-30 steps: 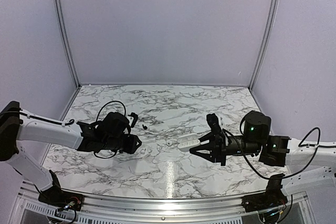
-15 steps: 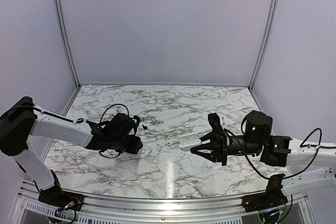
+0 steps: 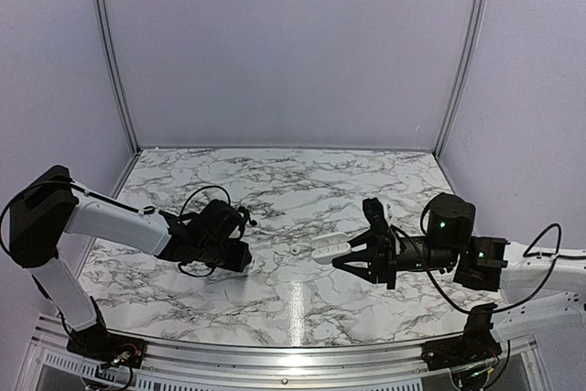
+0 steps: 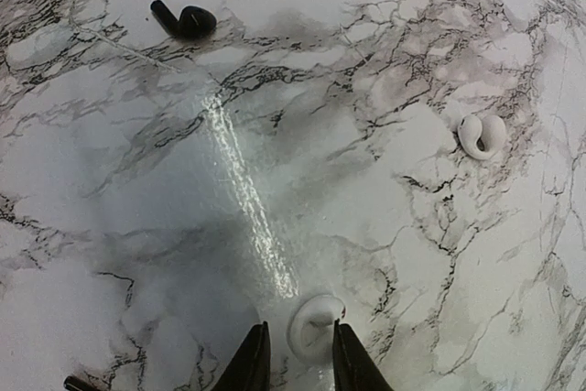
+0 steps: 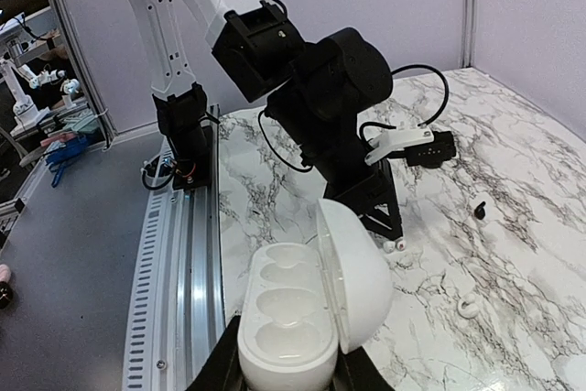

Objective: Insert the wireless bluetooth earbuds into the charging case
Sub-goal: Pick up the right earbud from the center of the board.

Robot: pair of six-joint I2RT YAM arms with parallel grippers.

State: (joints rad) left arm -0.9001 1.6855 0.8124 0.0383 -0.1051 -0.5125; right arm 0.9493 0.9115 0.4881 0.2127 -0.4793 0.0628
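The left gripper is down at the white marble-patterned tabletop with its two black fingers apart, straddling a small white curled earbud at the bottom centre of the left wrist view. The earbud lies just ahead of the fingertips and nearer the picture-right finger, which it seems to touch. A sliver of table shows on its other side, so it is not yet pinched. Being curled, it shows no clear long axis. Closing across it as it lies looks workable, though it may be nudged toward the free finger first.

A second white earbud lies well apart near the right edge of that view, and a black stemmed earbud at the upper left, its stem pointing up and left.

The right gripper is clamped on the white pebble-shaped charging case, holding it off the table with its lid swung open and the moulded wells facing up. In the top view the case hangs right of centre and the left gripper sits left of centre. The left arm is therefore plainly the nearer one for this pick, and the carry would run rightward to the waiting wells
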